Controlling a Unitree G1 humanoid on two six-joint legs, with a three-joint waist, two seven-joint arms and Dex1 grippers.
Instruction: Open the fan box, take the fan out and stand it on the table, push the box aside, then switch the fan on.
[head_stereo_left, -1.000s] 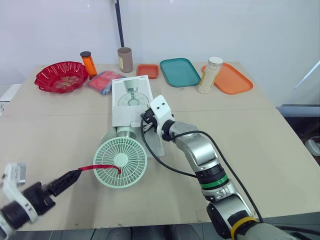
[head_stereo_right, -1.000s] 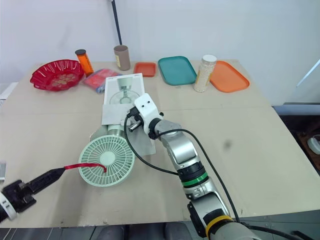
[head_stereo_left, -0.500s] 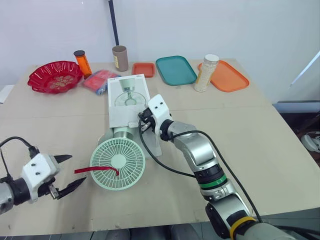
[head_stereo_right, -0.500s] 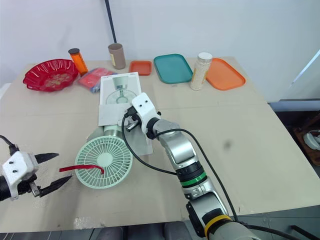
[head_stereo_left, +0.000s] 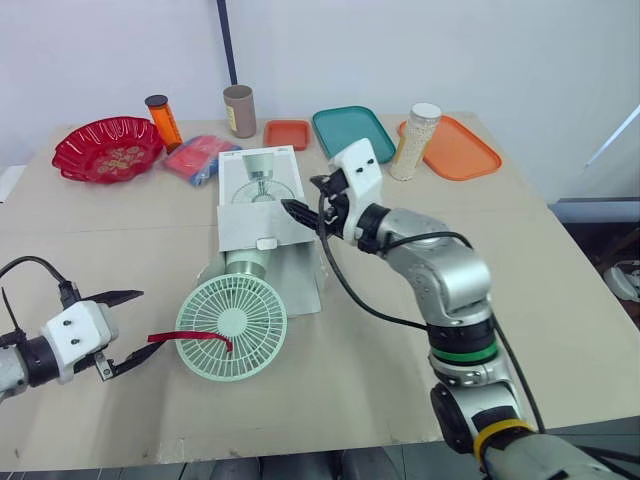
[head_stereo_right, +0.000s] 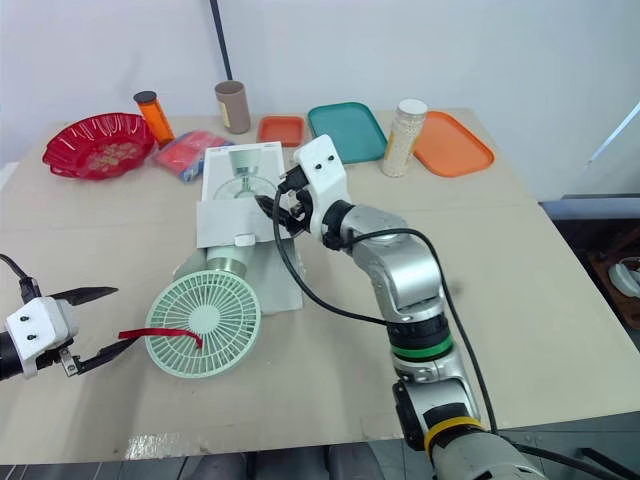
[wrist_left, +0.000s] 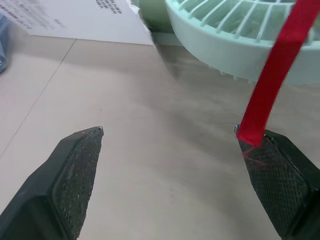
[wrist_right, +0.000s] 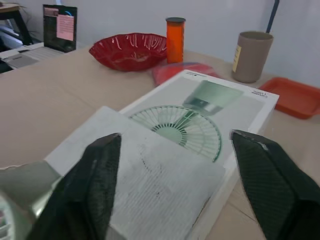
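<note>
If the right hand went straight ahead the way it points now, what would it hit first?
Probably the white flap of the fan box, right ahead of the right hand; depth is unclear.

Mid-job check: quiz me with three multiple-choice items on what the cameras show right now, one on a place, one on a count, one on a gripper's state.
1. Where is the pale green round fan?
A. in a red bowl
B. lying on the table by the white cardboard fan box
C. on the floor

2. How many flat trays lie along the table's far side?
A. one
B. two
C. three

3. The left gripper is:
A. open
B. shut on the fan's grille
C. shut on the box flap

Answers:
1 B, the fan lies on the tabletop just in front of the box.
2 C, there is a small orange-red tray, a teal tray and a large orange tray.
3 A, its fingers are spread apart, with the end of the red ribbon at one fingertip.
</note>
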